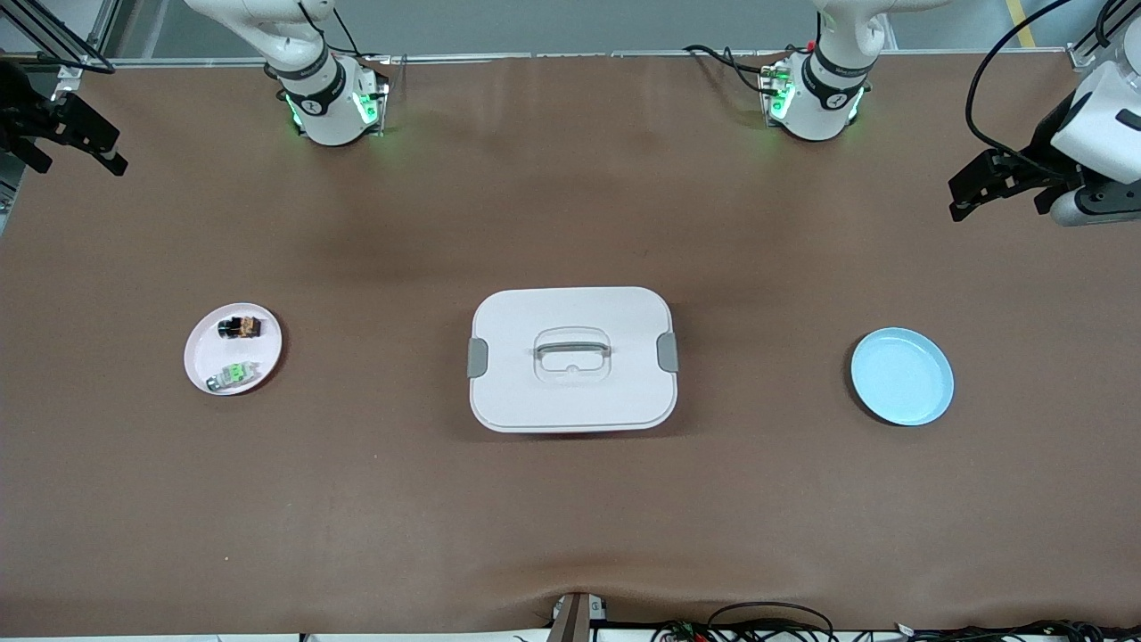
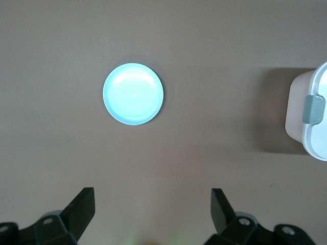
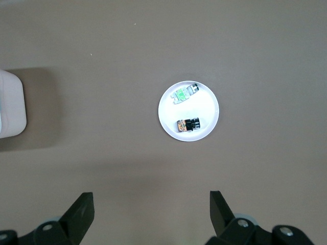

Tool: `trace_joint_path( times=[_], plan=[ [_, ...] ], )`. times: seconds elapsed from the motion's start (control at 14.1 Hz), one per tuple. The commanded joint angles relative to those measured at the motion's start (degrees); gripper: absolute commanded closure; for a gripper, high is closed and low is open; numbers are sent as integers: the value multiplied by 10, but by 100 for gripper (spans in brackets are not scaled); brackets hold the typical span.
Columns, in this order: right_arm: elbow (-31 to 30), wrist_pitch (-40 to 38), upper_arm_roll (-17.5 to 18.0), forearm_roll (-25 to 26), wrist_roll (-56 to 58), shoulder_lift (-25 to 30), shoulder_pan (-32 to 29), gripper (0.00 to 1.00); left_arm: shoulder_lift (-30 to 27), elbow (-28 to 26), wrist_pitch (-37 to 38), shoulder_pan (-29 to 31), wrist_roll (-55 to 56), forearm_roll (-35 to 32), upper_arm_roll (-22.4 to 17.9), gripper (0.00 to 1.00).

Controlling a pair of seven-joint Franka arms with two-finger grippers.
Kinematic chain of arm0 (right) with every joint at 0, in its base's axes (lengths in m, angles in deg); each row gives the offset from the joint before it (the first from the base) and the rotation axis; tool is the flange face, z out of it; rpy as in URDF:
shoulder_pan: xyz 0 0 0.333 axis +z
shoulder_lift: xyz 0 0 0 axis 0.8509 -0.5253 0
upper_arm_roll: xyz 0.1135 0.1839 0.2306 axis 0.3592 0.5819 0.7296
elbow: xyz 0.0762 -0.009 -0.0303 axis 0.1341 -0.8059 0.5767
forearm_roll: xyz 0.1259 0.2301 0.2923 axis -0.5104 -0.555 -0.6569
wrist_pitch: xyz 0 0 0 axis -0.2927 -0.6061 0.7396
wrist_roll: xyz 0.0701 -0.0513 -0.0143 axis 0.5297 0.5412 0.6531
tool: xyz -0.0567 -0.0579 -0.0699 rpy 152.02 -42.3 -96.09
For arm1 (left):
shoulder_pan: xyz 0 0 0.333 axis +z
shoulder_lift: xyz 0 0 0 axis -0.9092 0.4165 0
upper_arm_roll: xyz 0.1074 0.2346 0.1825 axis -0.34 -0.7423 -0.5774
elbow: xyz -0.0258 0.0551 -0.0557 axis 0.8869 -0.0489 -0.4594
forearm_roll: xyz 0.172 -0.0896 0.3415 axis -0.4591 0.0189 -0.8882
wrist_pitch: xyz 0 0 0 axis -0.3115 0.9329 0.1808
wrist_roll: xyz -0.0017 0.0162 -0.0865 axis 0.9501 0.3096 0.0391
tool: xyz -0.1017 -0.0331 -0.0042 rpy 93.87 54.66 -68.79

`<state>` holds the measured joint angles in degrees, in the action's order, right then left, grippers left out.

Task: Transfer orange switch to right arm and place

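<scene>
— Two tiny parts lie on the small round white plate [image 1: 198, 358], toward the right arm's end of the table?
— Yes. One is the orange switch [image 1: 240, 327], a blocky black-and-silver piece with an orange middle; it lies on the part of the plate farther from the front camera. The other, a similar silver part with a green middle [image 1: 233, 375], lies just beside it, apart from it, nearer the camera.
— And the grippers?
— The right gripper [image 3: 148, 212] hangs high over bare brown table near the white plate, jaws spread wide, holding nothing. The left gripper [image 2: 152, 208] hangs near the round light-blue plate [image 1: 902, 376] at the left arm's end, jaws equally wide and empty.
— What sits between the plates?
— A white rectangular plastic box with a lid, grey side clips and a recessed handle [image 1: 571, 358], in the middle of the table, well apart from both plates.
</scene>
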<state>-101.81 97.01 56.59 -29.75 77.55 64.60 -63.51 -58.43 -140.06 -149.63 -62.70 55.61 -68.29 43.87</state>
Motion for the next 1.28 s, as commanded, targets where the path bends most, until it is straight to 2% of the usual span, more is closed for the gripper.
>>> trace_joint_path(
  times=[0.0, 0.71, 1.21],
  plan=[
    [16, -11, -1, 4, 1, -8, 0, 0, 3, 10, 8, 4, -14, 3, -1, 0],
    [16, -11, -1, 4, 2, -9, 1, 0, 3, 35, 9, 5, -25, 10, 0, 0],
    [18, -12, -1, 4, 2, -9, 1, 0, -8, 40, 42, 5, -60, 15, -6, 0]
  ],
)
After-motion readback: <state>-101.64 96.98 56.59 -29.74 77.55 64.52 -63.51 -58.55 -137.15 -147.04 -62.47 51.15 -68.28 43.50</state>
